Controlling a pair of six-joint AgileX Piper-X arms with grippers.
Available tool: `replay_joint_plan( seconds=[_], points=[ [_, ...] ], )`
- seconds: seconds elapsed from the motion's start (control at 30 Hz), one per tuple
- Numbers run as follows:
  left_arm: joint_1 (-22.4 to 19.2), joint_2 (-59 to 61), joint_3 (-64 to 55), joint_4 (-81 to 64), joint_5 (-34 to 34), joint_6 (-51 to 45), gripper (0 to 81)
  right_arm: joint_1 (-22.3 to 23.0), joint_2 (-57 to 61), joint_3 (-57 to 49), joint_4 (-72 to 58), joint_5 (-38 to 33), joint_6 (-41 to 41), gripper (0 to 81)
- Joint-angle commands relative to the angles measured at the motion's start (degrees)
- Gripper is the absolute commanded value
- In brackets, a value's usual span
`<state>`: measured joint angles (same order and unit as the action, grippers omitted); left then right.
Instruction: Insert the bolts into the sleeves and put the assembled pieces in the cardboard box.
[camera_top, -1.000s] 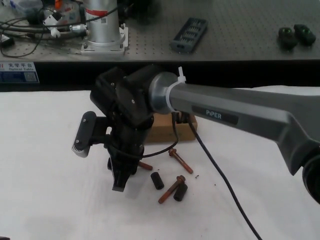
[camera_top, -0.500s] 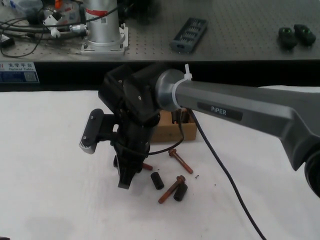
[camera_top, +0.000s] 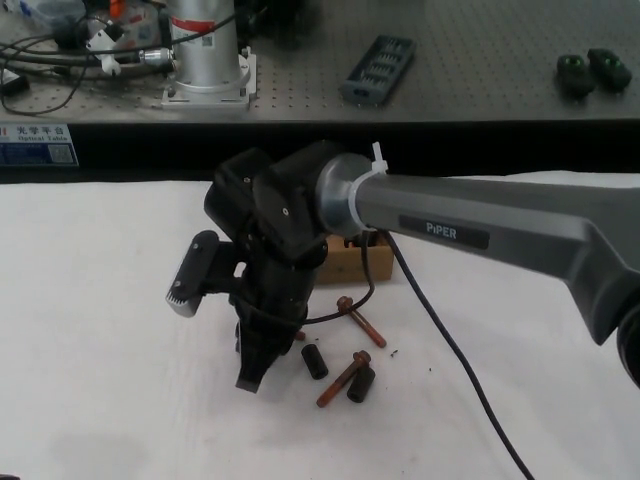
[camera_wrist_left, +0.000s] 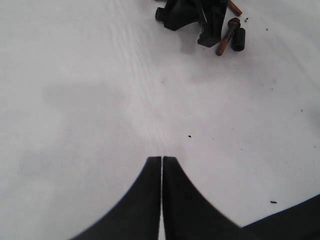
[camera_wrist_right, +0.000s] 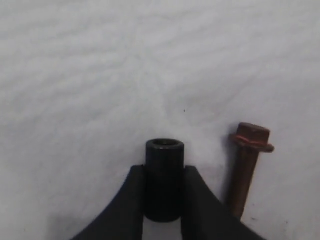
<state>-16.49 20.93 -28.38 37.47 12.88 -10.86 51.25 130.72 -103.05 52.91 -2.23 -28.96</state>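
My right gripper (camera_wrist_right: 164, 172) is shut on a black sleeve (camera_wrist_right: 164, 180), its open end facing up toward the wrist, just over the white cloth. A rust-coloured bolt (camera_wrist_right: 247, 170) lies right beside it. In the high view the right gripper (camera_top: 252, 372) points down at the cloth, left of two loose black sleeves (camera_top: 315, 361) (camera_top: 361, 383) and two bolts (camera_top: 340, 380) (camera_top: 360, 320). The cardboard box (camera_top: 345, 262) sits behind the wrist, mostly hidden. My left gripper (camera_wrist_left: 162, 161) is shut with nothing in it, over bare cloth, well away from the parts.
A cable (camera_top: 450, 360) trails from the right arm across the cloth toward the front. Behind the cloth is a metal bench (camera_top: 450, 60) with a post, wires and a dark tray. Bare cloth lies on the left and at the front.
The right arm's wrist and gripper have shifted a little to the right and slightly lower in the high view. The loose sleeves and bolts have not moved.
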Motion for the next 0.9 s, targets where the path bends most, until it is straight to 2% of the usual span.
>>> replay_joint_plan(
  seconds=[0.0,0.13,0.37,0.47,0.53,0.67,0.73,0.87],
  points=[
    [0.16,-0.41,-0.01,0.27,-0.26,-0.30,0.6,0.39,-1.34,0.62,2.70,-3.72,4.79,3.7],
    [0.16,-0.41,-0.01,0.24,0.20,-0.30,0.6,0.59,-3.61,0.62,3.45,-7.49,10.86,3.7],
    [0.16,0.98,-0.01,-0.33,7.40,3.61,0.6,0.87,-12.11,0.78,4.57,-7.67,18.28,3.9],
    [0.16,3.54,-0.01,-2.32,7.44,3.47,0.6,0.62,-16.53,1.61,5.17,-7.34,19.13,3.9],
    [0.16,5.89,-0.01,-5.55,9.07,2.83,0.6,-0.02,-19.29,3.32,5.30,-7.34,19.12,3.9],
    [0.16,10.53,-0.01,-18.47,16.76,0.09,0.6,-2.13,-25.69,8.57,6.18,-5.77,19.12,3.9],
    [0.16,12.58,-0.01,-25.93,17.45,-0.40,0.6,-3.41,-29.08,11.62,6.36,-5.09,19.12,3.9],
    [0.16,17.63,-0.01,-34.55,17.43,-11.78,0.6,-6.54,-36.75,17.41,6.32,-4.80,19.29,3.9]
  ],
)
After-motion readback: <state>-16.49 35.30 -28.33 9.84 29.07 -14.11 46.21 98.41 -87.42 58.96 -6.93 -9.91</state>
